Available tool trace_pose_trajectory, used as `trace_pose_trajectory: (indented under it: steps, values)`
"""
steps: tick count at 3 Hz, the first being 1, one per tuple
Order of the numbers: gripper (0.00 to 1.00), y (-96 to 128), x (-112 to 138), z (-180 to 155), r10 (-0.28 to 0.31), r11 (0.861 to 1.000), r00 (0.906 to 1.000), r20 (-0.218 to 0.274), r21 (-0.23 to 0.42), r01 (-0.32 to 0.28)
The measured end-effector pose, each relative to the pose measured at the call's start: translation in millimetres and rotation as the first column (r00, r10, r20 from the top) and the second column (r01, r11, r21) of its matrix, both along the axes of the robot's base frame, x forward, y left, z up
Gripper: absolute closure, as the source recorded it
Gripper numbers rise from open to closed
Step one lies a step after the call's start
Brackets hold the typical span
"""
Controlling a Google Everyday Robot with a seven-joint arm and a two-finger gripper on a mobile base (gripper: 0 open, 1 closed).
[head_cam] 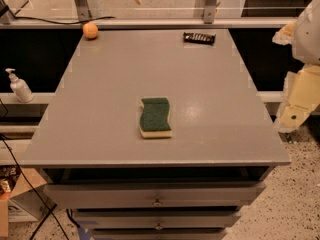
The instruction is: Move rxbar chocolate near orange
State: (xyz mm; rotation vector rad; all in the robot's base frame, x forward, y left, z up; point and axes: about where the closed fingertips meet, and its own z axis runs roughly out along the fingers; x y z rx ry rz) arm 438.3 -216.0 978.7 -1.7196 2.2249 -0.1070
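Note:
The rxbar chocolate (199, 37) is a small dark bar with pale markings, lying flat at the far right of the grey table top (100, 109). The orange (90, 30) sits at the far left corner, well apart from the bar. My gripper (296, 106) is a cream-coloured piece hanging off the table's right edge, below the white arm (309, 29). It is off the table top and holds nothing that I can see.
A green-and-yellow sponge (155, 117) lies near the middle front of the table. A white pump bottle (19, 86) stands on a ledge to the left. Drawers (157, 196) are under the table top. A railing (150, 21) runs behind the far edge.

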Motion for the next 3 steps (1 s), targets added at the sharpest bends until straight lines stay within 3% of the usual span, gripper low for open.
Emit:
trace_pose_trajectory:
  steps: [1, 2, 3]
  values:
    - [0.0, 0, 0, 0, 0.0, 1.0, 1.0, 0.0, 0.0, 0.0]
    - [0.0, -3, 9, 5, -0.018, 0.999, 0.9992, 0.037, 0.05, 0.016]
    - [0.0, -8, 36, 8, -0.01, 0.983, 0.9954, 0.095, 0.183, -0.007]
